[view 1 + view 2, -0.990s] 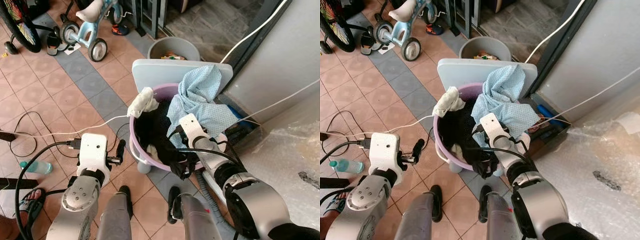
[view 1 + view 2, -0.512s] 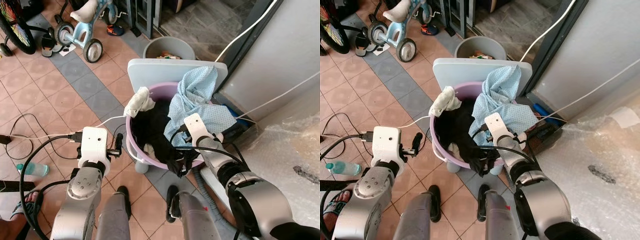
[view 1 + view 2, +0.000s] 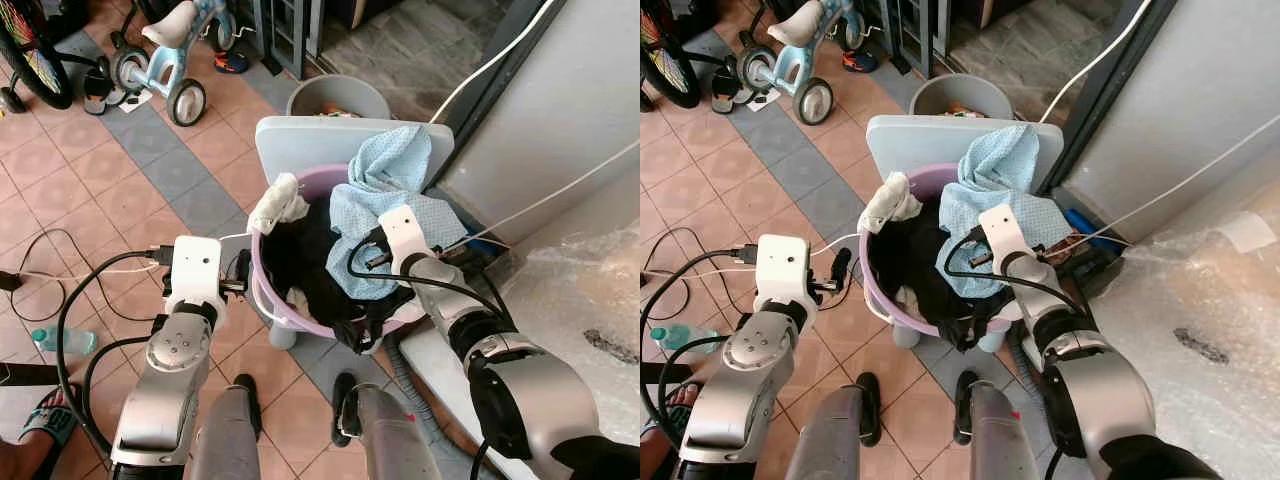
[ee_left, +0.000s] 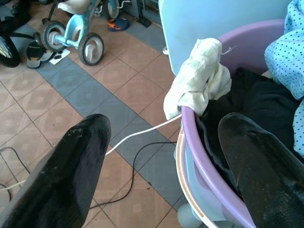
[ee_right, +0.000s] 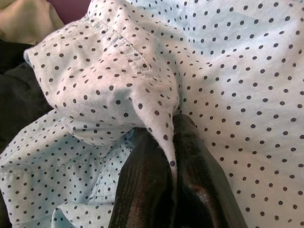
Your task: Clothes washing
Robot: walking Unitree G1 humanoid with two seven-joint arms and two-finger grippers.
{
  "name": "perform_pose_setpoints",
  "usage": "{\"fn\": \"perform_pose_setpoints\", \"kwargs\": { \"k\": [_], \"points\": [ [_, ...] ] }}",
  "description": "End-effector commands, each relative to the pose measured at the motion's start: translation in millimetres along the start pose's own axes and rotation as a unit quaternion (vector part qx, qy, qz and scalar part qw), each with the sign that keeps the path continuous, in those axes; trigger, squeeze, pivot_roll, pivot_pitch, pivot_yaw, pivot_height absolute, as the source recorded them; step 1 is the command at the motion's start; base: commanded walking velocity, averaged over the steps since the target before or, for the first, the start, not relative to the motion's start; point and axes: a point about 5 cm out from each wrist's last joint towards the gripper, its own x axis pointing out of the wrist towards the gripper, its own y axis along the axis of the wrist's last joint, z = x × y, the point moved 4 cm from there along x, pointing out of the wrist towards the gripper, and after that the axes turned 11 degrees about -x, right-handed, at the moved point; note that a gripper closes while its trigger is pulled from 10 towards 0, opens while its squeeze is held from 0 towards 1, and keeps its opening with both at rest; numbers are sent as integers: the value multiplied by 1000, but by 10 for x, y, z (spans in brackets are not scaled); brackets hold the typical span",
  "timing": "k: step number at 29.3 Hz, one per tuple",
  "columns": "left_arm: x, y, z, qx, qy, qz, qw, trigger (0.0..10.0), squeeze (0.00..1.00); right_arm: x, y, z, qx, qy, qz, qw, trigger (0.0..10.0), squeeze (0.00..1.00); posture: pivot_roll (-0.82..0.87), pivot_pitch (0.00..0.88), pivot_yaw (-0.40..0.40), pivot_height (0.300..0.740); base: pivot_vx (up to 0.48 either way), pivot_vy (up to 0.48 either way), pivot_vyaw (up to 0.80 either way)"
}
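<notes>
- A tiled floor (image 3: 110, 170) of terracotta squares crossed by a grey band spreads under the robot, with a grey wall and a sheet of bubble wrap (image 3: 575, 300) on its right.
- A purple wash basin (image 3: 262, 290) stands in front of the robot's feet, heaped with laundry, a pale flat board (image 3: 310, 140) leaning behind it.
- A blue polka-dot cloth (image 3: 385, 195) drapes over the basin's far right rim, spilling inward over a black garment (image 3: 310, 255) that fills the tub.
- The right gripper (image 5: 171, 164) sits buried in the dotted cloth, its two black fingers pressed together with a fold of the fabric pinched between them.
- The left gripper (image 4: 166, 156) hovers at the basin's left rim, fingers spread wide apart, one outside the tub and one over the black garment; nothing is between them.
- A cream rag (image 4: 199, 71) hangs over the rim just beyond the left gripper.
- A grey bucket (image 3: 338, 97) stands behind the board; a blue tricycle (image 3: 165, 55) is parked farther left.
- A white cable (image 3: 120, 268) trails across the tiles, near a plastic bottle (image 3: 62, 338).
</notes>
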Motion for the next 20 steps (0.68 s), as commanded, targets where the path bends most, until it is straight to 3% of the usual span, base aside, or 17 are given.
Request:
{"fn": "perform_pose_setpoints", "kwargs": {
  "k": [1,6,10,12,13,15,20],
  "points": [
    [13,-79,44,2,-10,-10,1000,10000,0,-30,-38,56,20,-3,4,1000,0,0,64,183,-25,740,0,0,0],
    [66,-128,77,-23,-3,-5,1000,10000,0,-122,74,147,61,-29,64,996,0,0,13,122,-24,740,0,0,0],
    [137,-134,125,-19,-3,-2,1000,10000,0,-369,257,275,88,-84,141,983,0,0,3,110,-13,740,0,0,0],
    [146,-119,136,-21,-8,2,1000,10000,0,-412,287,290,91,-92,151,980,0,0,0,112,-9,740,0,0,0],
    [171,-71,149,-26,-13,15,999,10000,0,-572,378,368,110,-129,183,968,0,0,-13,101,5,740,0,0,0],
    [188,-33,161,-30,-19,25,999,10000,0,-722,487,414,110,-160,214,957,0,0,-21,97,13,740,0,0,0],
    [226,-44,232,-32,-27,28,999,10000,0,-892,720,313,124,-176,253,943,0,0,-35,89,38,740,0,0,0]
  ]
}}
